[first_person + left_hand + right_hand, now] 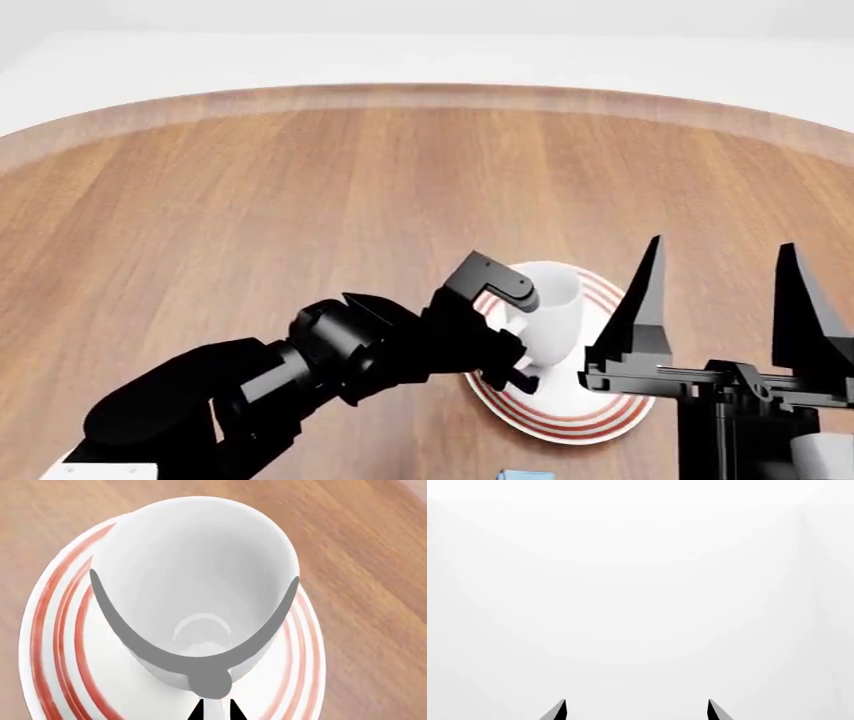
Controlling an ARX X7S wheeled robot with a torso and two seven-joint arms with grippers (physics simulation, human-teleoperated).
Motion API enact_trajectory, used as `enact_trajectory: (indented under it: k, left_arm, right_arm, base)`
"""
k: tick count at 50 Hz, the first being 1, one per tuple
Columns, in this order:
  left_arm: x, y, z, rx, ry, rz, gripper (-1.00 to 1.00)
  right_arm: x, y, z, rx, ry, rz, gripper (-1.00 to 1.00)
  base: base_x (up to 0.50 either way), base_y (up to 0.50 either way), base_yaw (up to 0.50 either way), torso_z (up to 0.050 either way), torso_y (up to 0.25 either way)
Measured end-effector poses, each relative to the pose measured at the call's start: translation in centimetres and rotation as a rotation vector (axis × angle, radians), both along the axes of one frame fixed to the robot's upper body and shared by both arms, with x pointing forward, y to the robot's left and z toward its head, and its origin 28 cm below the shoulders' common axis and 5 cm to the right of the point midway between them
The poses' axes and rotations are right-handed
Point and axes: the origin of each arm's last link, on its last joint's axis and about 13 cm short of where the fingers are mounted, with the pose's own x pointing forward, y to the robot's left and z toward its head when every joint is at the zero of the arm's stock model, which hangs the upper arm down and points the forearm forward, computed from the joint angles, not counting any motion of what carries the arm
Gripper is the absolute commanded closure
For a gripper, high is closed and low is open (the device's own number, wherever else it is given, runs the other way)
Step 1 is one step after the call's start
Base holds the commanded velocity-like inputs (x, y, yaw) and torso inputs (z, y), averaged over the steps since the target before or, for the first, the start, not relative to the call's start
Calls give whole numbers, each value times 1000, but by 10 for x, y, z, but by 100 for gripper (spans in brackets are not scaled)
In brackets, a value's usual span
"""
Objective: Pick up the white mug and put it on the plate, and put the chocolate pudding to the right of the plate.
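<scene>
The white mug (550, 305) stands upright over the middle of the red-ringed plate (587, 415); whether its base touches the plate I cannot tell. My left gripper (514, 335) is at the mug's left side, shut on it. In the left wrist view I look down into the mug (193, 570) with the plate (60, 630) under it, and the left gripper (215, 702) pinches a white part of it in a narrow gap. My right gripper (721, 250) points upward to the right of the plate, open and empty. A light blue corner of the chocolate pudding (527, 474) shows at the bottom edge.
The round wooden table (267, 200) spreads out behind and to the left of the plate. The right wrist view shows only a blank white background beyond the right gripper (636, 701).
</scene>
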Motion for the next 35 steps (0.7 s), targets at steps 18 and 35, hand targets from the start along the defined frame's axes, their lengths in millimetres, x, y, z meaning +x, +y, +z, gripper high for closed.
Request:
enact_trajectory:
  k: [18, 35]
  left_arm:
    - [-1, 1, -5, 6, 5, 26, -100]
    - [-6, -1, -11, 9, 11, 31, -100]
  right_arm:
    - [1, 0, -1, 2, 4, 0, -100]
    - [0, 1, -2, 0, 6, 1, -100]
  base:
    - [0, 0, 0, 0, 0]
    - [0, 0, 0, 0, 0]
